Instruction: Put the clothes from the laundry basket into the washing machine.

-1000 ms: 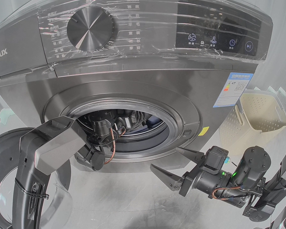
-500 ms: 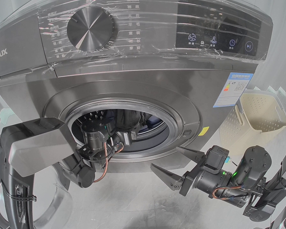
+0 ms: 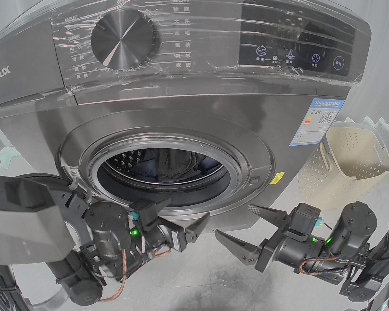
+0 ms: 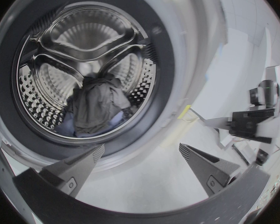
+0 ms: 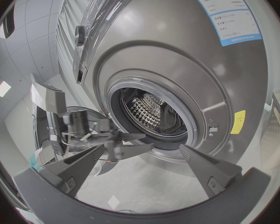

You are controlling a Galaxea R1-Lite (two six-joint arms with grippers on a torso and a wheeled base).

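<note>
The grey washing machine [image 3: 194,109] stands with its round opening uncovered. A dark grey garment on bluish clothes [image 3: 173,164] lies in the drum [image 4: 84,63], also seen as clothes [image 4: 96,106] and clothes [image 5: 169,119]. My left gripper [image 3: 186,210] hangs open and empty just below and in front of the opening, shown as left gripper [image 4: 141,147]. My right gripper [image 3: 234,220] is open and empty, low to the right of the opening, shown as right gripper [image 5: 141,148]. The cream laundry basket [image 3: 354,160] stands right of the machine, with no clothes visible in it.
The machine's open door [image 5: 53,119] hangs at the left behind my left arm. Pale floor [image 3: 203,273] lies free in front of the machine. The two grippers point toward each other with a small gap between them.
My left arm has pulled out of the drum and risen in front of the opening, leaving the dark grey garment inside. My right gripper has shifted slightly down and right.
</note>
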